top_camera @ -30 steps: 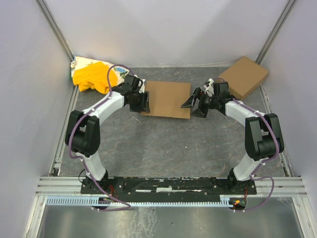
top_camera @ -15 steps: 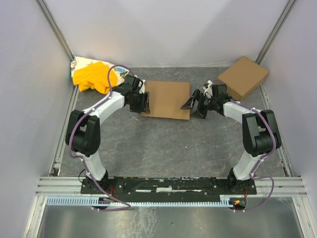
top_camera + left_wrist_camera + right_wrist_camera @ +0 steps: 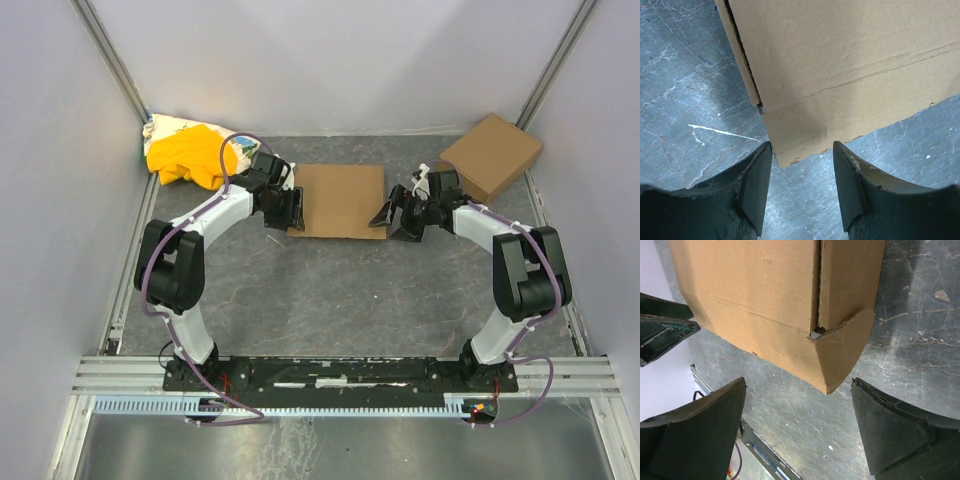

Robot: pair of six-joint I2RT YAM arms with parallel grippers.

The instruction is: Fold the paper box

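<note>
Both jaws stood spread as we watched the right pair edge up to the box (image 3: 338, 198) corner, folding seemingly imminent.

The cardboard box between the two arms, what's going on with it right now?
Two robot arms are working on the paper box, which lies flat on the grey table. The left gripper is at its near left corner and the right gripper at its near right corner. Both are open, each with a box corner between its fingers, neither closed on it. A second brown box and a yellow-and-white cloth sit apart at the back corners.
</note>
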